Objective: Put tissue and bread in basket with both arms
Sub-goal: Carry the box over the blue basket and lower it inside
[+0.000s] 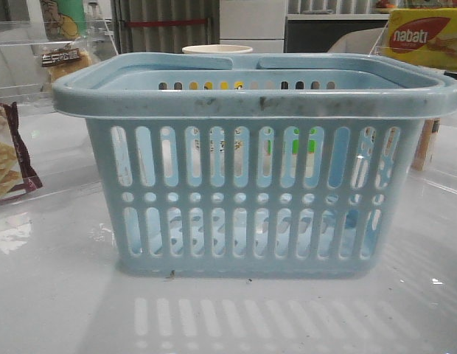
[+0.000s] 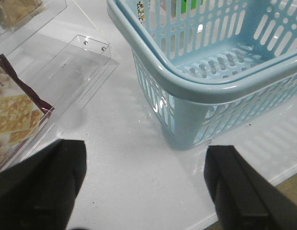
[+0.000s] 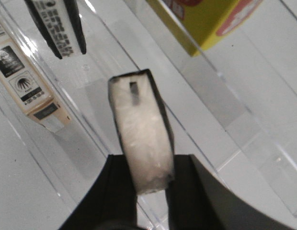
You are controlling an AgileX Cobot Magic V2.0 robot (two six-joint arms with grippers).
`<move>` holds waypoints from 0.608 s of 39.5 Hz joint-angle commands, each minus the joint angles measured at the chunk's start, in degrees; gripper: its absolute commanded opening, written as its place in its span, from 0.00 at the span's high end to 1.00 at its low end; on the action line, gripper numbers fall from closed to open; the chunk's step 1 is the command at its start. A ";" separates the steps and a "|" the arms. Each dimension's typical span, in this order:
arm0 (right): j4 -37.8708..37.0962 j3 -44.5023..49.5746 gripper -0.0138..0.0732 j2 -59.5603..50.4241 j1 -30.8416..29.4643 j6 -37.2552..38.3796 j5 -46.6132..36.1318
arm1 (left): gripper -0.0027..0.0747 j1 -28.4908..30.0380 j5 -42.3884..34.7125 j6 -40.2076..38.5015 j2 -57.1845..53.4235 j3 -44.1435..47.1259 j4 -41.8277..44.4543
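The pale blue slotted basket (image 1: 258, 99) stands in the middle of the white table, handles folded down; its near corner shows in the left wrist view (image 2: 187, 81). My left gripper (image 2: 143, 148) is open and empty above the bare table beside that corner. A maroon packet of bread (image 1: 7, 158) printed with pale toasted squares lies on a clear shelf left of the basket, and it also shows in the left wrist view (image 2: 14, 112). My right gripper (image 3: 151, 160) is shut on a white tissue pack (image 3: 141, 124) with dark edges, seen end-on. Neither gripper shows in the front view.
A yellow nabati box (image 1: 424, 37) stands back right and shows in the right wrist view (image 3: 206, 19). A paper cup (image 1: 217, 49) stands behind the basket. Clear acrylic shelves (image 2: 76, 62) lie left of it. A cream carton (image 3: 24, 81) and a dark packet (image 3: 57, 24) sit near the tissue pack.
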 commanded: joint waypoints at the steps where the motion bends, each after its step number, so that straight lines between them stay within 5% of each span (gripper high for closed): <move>1: -0.89 -2.21 0.58 -6.02 0.34 -0.36 -2.55 | 0.24 -0.45 -4.58 0.10 0.04 -1.68 -0.65; 11: -0.01 -2.21 0.58 -17.24 5.27 -0.36 0.63 | 0.24 -0.45 -4.58 0.10 0.04 -1.68 -0.65; 24: 6.28 -1.89 0.58 -26.28 20.77 -0.36 5.90 | 0.24 -0.45 -4.58 0.10 0.04 -1.68 -0.65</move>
